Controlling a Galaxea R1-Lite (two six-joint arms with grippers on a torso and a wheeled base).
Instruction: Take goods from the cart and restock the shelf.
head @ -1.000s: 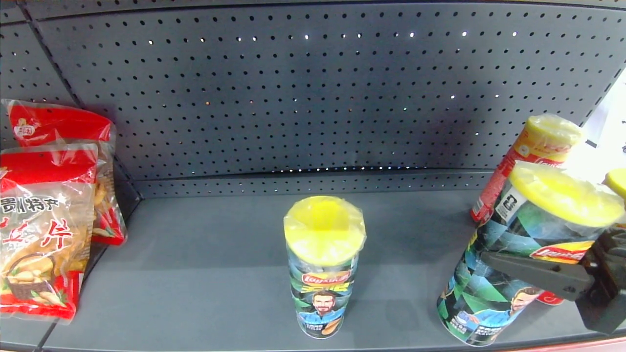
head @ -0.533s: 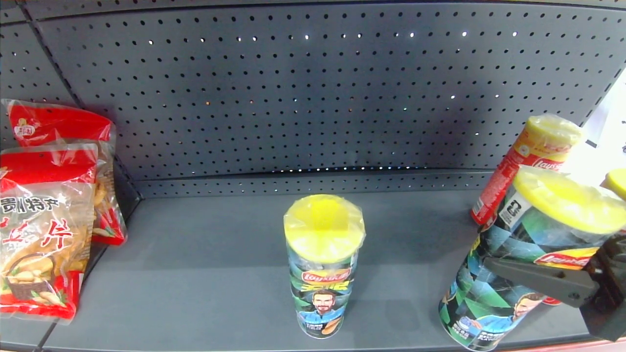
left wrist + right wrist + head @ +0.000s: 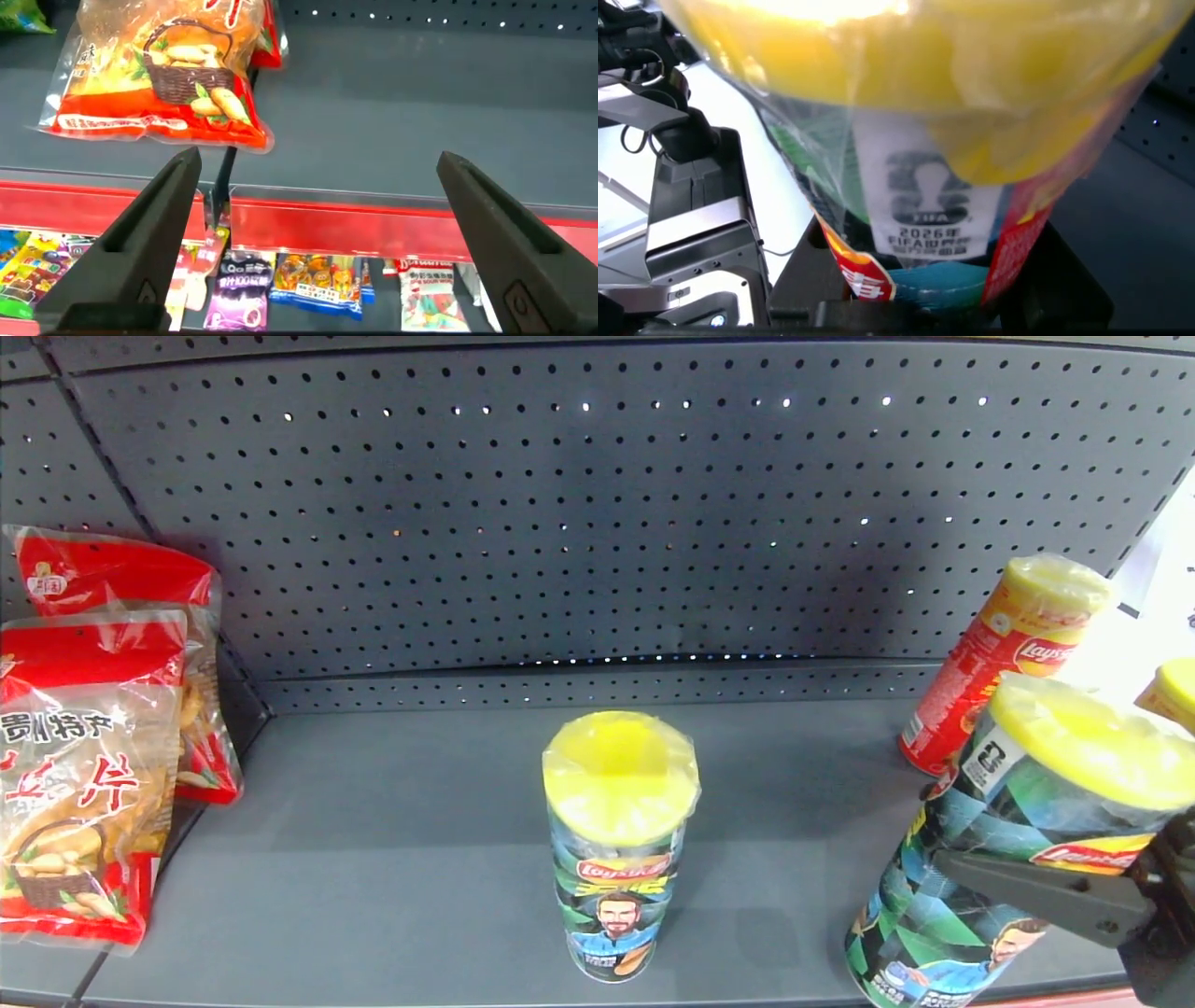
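Note:
A tall chip can (image 3: 1004,821) with a yellow lid and a green-blue patterned wrap is tilted at the shelf's front right, and my right gripper (image 3: 1036,889) is shut on its middle. Its base is near the front edge of the grey shelf (image 3: 401,821); whether it touches the shelf I cannot tell. In the right wrist view the same can (image 3: 934,205) sits close against the gripper. A matching can (image 3: 618,845) stands upright at the shelf's middle front. My left gripper (image 3: 318,233) is open and holds nothing, in front of the shelf's red edge strip (image 3: 374,224).
A red chip can (image 3: 1008,663) leans at the back right, with another yellow lid (image 3: 1172,689) at the far right edge. Red snack bags (image 3: 84,756) stand at the shelf's left end, one bag (image 3: 168,75) near the left gripper. Packets (image 3: 308,280) fill the lower shelf.
The held can and right gripper have moved lower and slightly to the right in the head view, uncovering more of the red can behind. The middle can has not moved.

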